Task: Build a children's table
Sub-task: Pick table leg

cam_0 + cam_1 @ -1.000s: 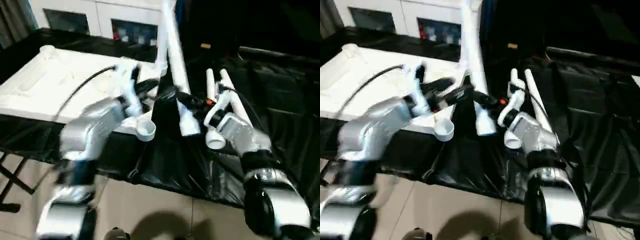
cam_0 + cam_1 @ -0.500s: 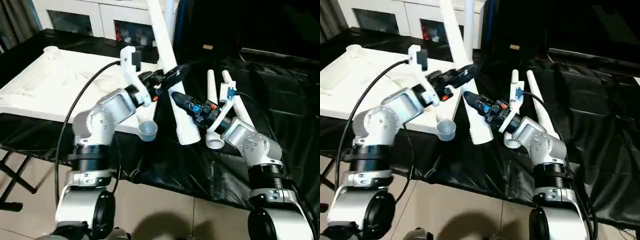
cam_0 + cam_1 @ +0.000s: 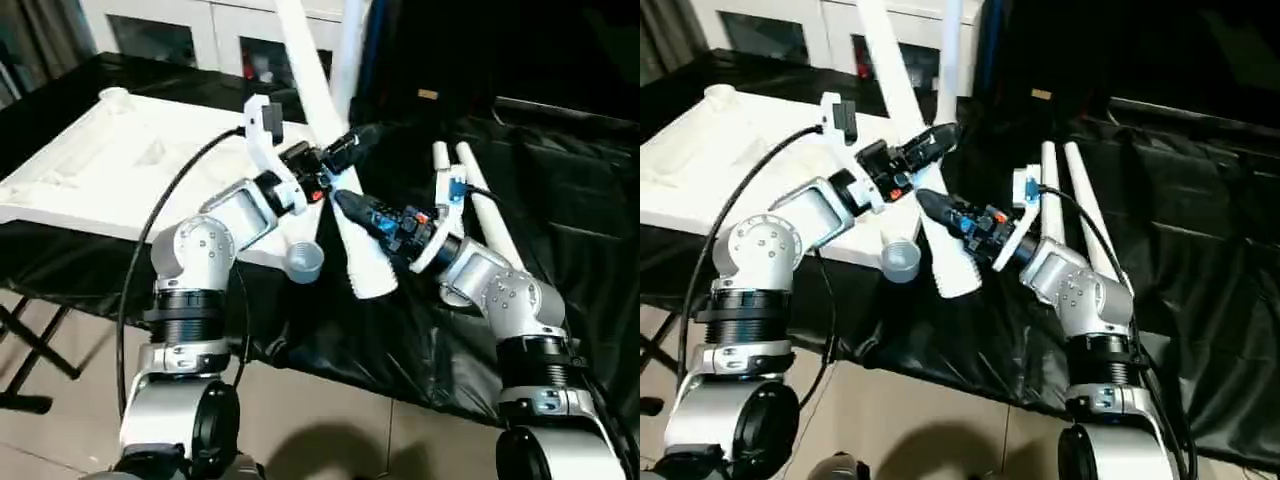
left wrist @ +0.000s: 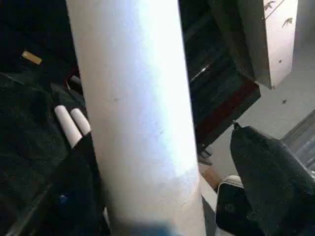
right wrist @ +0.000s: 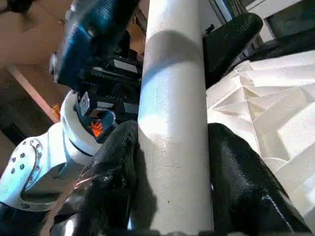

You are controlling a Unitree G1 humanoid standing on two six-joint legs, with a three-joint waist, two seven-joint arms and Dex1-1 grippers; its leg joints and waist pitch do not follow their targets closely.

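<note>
Black sheeting covers the bench [image 3: 560,200], where the white tabletop [image 3: 110,160] lies ribbed side up on the robot's left, one rounded corner socket [image 3: 305,263] at its near edge. Behind stands a white cabinet [image 3: 215,25] with glass doors. A long white leg [image 3: 335,170] slants steeply, wide open end low over the sheeting just beside that socket, narrow end rising up and away. Two more legs [image 3: 470,190] lie side by side to the right, pointing away. The left claw [image 3: 335,160] straddles the slanted leg higher up, fingers spread wider than the tube. The right claw [image 5: 172,162] is clamped on its lower part, both pads pressing the sides.
</note>
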